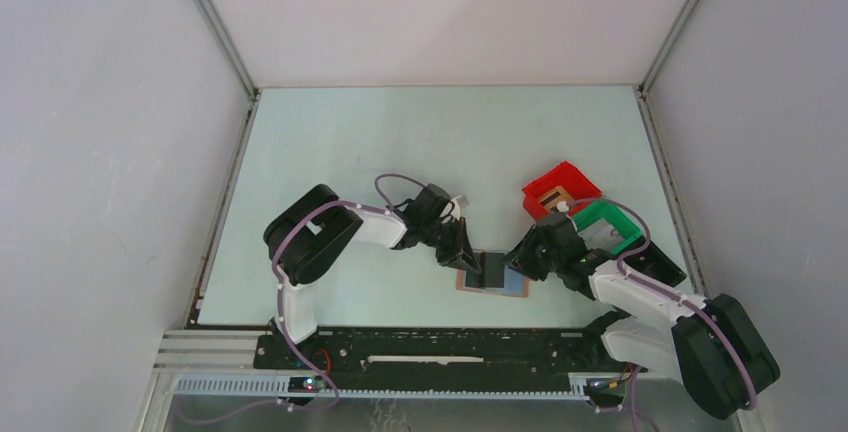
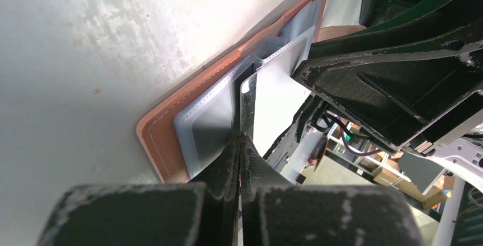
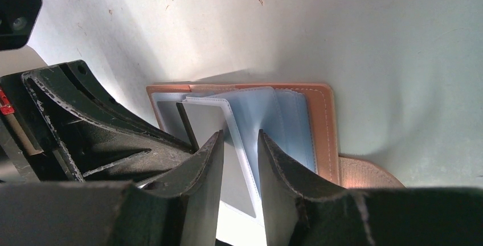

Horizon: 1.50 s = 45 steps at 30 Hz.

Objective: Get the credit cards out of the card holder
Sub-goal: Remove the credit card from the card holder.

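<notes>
The tan card holder (image 1: 470,285) lies open on the table between both arms; its blue-grey sleeves fan upward. In the left wrist view the holder (image 2: 165,138) lies beyond my left gripper (image 2: 241,138), which is shut on the edge of a thin glossy grey card (image 2: 273,103) standing on edge partly in the sleeves. My left gripper (image 1: 468,260) is over the holder's left half. My right gripper (image 1: 522,260) is over the right half. In the right wrist view its jaws (image 3: 238,135) stand narrowly open, straddling a clear sleeve (image 3: 250,115) of the holder (image 3: 322,121).
A red bin (image 1: 560,187) and a green bin (image 1: 605,222) stand just behind the right arm. The holder's side tab (image 3: 364,172) sticks out on its right. The two grippers are very close together, the left one (image 3: 85,132) filling the right wrist view's left side.
</notes>
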Tool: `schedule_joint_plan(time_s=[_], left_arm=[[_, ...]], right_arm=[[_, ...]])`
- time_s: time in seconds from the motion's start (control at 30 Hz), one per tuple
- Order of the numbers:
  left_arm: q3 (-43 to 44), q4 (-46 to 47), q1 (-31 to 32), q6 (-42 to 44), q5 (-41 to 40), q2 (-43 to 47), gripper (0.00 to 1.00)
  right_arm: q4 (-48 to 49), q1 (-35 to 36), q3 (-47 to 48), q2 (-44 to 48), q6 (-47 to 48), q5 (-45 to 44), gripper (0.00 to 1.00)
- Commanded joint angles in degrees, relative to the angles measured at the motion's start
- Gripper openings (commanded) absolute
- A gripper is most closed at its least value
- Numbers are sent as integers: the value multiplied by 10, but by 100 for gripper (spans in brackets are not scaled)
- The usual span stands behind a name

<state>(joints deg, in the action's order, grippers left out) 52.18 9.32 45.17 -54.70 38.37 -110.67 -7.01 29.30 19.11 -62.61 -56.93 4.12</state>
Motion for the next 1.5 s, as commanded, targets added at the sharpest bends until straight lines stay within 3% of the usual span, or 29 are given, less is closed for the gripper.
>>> schedule_joint_plan(time_s=[0.0,0.03,0.17,0.23,0.57,1.03,1.47], left_arm=[[-15,24,-3,-9,-1,20,0],[-15,24,-3,-10,-1,18,3],[-19,24,-3,-13,-3,18,29],[-20,24,-3,-13,-4,17,36],[-19,51,-3,-27,10,7,31],[-1,26,6,-12,4,22,30],[26,2,20,6,11,32,33]], right_arm=[[-69,2,-23,-22,12,-33,38],[-69,2,-23,-22,12,-33,38],[-70,3,-23,-18,11,-32,38],[-73,2,-23,-10,10,-29,38],[-121,-1,-16,117,7,-40,39],[-113,11,-14,166,12,-41,39],[-59,19,-29,92,16,-14,39]])
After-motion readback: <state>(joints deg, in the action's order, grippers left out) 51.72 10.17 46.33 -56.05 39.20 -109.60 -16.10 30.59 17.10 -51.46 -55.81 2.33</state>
